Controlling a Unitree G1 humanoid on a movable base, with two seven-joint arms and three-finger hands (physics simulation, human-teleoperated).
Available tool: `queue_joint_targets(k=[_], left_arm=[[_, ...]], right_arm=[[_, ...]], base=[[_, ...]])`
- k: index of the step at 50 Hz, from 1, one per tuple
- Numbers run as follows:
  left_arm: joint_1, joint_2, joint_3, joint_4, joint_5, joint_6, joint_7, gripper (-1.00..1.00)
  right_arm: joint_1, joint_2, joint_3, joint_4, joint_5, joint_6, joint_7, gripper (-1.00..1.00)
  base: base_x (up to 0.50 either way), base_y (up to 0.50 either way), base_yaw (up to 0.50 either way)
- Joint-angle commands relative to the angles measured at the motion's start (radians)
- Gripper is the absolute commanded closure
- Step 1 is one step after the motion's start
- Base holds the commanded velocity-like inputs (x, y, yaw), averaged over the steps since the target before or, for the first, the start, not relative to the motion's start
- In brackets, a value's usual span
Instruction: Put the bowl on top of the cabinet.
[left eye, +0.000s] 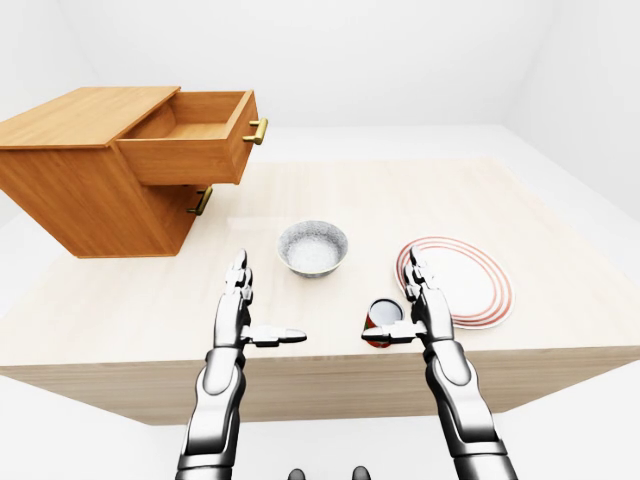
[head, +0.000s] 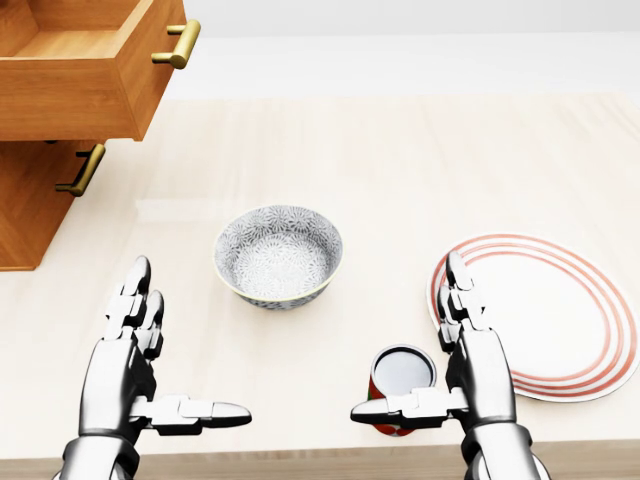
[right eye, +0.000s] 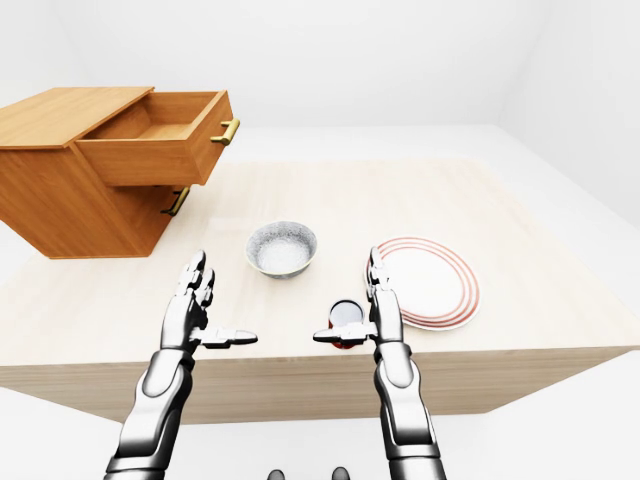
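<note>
A grey patterned bowl (head: 278, 254) sits upright on the light wooden table (head: 400, 160), near its middle. The wooden cabinet (left eye: 85, 180) stands at the upper left of the left-eye view, its top (left eye: 80, 113) bare and its upper drawer (left eye: 195, 135) pulled out. My left hand (head: 160, 355) hovers open below and left of the bowl, thumb pointing right. My right hand (head: 430, 350) hovers open below and right of the bowl, thumb pointing left. Neither hand touches the bowl.
A red cup (head: 400, 385) stands just left of my right hand, beneath its thumb. A white plate with red rings (head: 560, 315) lies right of that hand. The lower drawer's brass handle (head: 82, 170) juts out under the open drawer. The table's near edge (left eye: 320, 365) runs below my hands.
</note>
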Motion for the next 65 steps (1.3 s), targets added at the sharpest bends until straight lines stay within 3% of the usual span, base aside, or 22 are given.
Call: queue_joint_targets(k=[1,14,15,16,17,18,21,34,50,51,53,54,55,56,57,60,62,65], left_arm=[[0.009,-0.001,-0.006,-0.005,0.011,-0.004,-0.004,-1.0],[0.009,-0.002,-0.006,-0.002,0.01,-0.006,-0.006,-1.0],[0.025,0.001,-0.023,-0.009,0.032,-0.01,-0.016,-1.0],[0.026,0.0,-0.023,-0.009,0.034,-0.01,-0.017,-1.0],[0.046,0.001,-0.027,-0.041,0.019,-0.025,-0.044,-1.0],[0.048,0.0,-0.027,-0.043,0.019,-0.026,-0.047,-1.0],[0.049,0.0,-0.027,-0.048,0.023,-0.015,-0.051,-1.0],[0.054,-0.003,-0.031,-0.042,0.027,-0.025,-0.065,-1.0],[0.053,-0.005,-0.033,-0.046,0.026,-0.018,-0.069,-1.0],[0.034,-0.008,-0.016,-0.03,0.024,-0.003,-0.045,-1.0],[0.033,-0.007,-0.016,-0.029,0.023,-0.002,-0.042,-1.0],[0.019,-0.004,-0.019,-0.015,0.048,0.037,-0.021,-1.0],[0.019,-0.004,-0.019,-0.015,0.049,0.039,-0.02,-1.0],[0.022,0.0,-0.027,-0.037,0.05,0.086,-0.034,-1.0],[0.022,0.0,-0.03,-0.042,0.069,0.102,-0.022,-1.0],[0.005,0.001,-0.039,-0.028,0.143,0.103,0.03,-1.0],[0.009,0.004,-0.049,-0.069,0.099,0.103,-0.056,-1.0],[0.01,0.002,-0.048,-0.071,0.1,0.103,-0.06,-1.0]], right_arm=[[0.001,0.001,0.002,0.003,-0.006,0.002,-0.005,-1.0],[0.0,0.001,0.002,0.004,-0.007,0.001,-0.007,-1.0],[0.0,0.006,0.008,-0.018,-0.003,0.029,-0.007,-1.0],[0.0,0.006,0.008,-0.019,-0.003,0.03,-0.007,-1.0],[0.01,0.005,0.005,-0.038,0.02,0.028,0.011,-1.0],[0.011,0.005,0.005,-0.039,0.022,0.027,0.012,-1.0],[0.012,0.003,0.007,-0.037,0.024,0.022,0.018,-1.0],[0.014,0.005,0.011,-0.038,0.021,0.029,0.018,-1.0],[0.007,0.005,0.013,-0.028,0.004,0.029,0.006,-1.0],[0.017,0.005,0.017,-0.035,-0.004,0.016,0.004,-1.0],[0.017,0.006,0.018,-0.035,-0.004,0.016,0.004,-1.0],[0.015,0.005,0.014,-0.034,-0.003,0.017,0.002,-1.0],[0.015,0.005,0.014,-0.034,-0.003,0.018,0.002,-1.0],[0.013,0.006,0.015,-0.03,-0.004,0.016,0.002,-1.0],[0.012,0.006,0.015,-0.027,-0.005,0.015,0.001,-1.0],[0.012,0.006,0.016,-0.027,-0.005,0.014,0.002,-1.0],[0.011,0.006,0.015,-0.024,-0.002,0.013,0.004,-1.0],[0.011,0.006,0.015,-0.024,-0.002,0.013,0.004,-1.0]], base=[[0.0,0.0,0.0],[0.0,0.0,0.0],[0.0,0.0,0.0],[0.0,0.0,0.0],[0.5,0.0,0.0],[0.5,0.0,0.0],[0.5,0.0,0.0],[0.5,0.0,0.0],[0.5,0.0,0.0],[0.0,0.0,0.0],[0.0,0.0,0.0],[0.0,0.0,0.0],[0.0,0.0,0.0],[0.0,0.0,0.0],[0.0,0.0,0.0],[0.0,0.0,0.0],[0.0,0.0,0.0],[0.0,0.0,0.0]])
